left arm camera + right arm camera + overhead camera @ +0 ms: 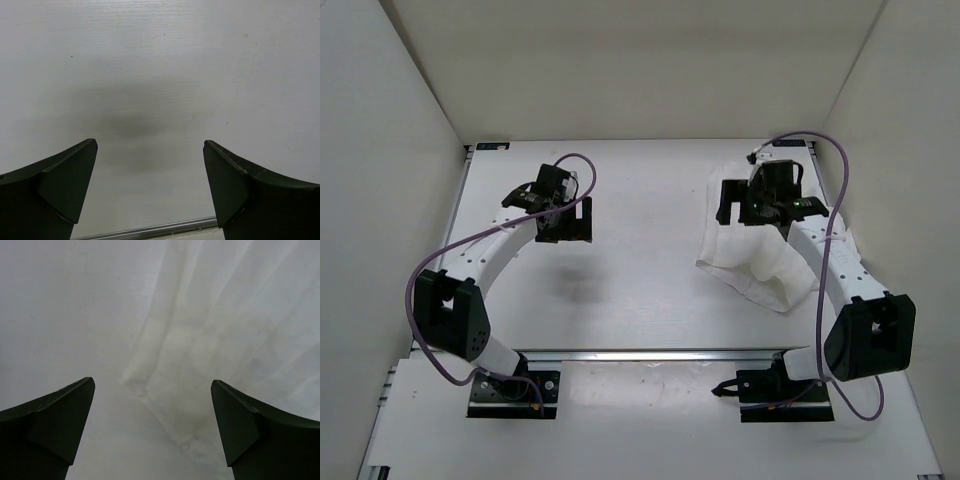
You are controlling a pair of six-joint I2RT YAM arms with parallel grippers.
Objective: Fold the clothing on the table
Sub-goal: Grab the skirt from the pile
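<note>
The left arm [490, 250] at 8 o'clock and the right arm [835, 265] at 4 o'clock have white links, boxy black joint housings [455, 315], thin purple cables [420, 345] and black base plates [515, 393], while the left gripper [149, 142] and the right gripper [152, 381] carry dark wedge-shaped fingers [65, 180].

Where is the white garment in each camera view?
Top external: clothing right of centre, partly under the right claw.
Left wrist: not in it, only table.
Right wrist: clothing fills centre and right.
Shared landmark: the right claw above it.
</note>
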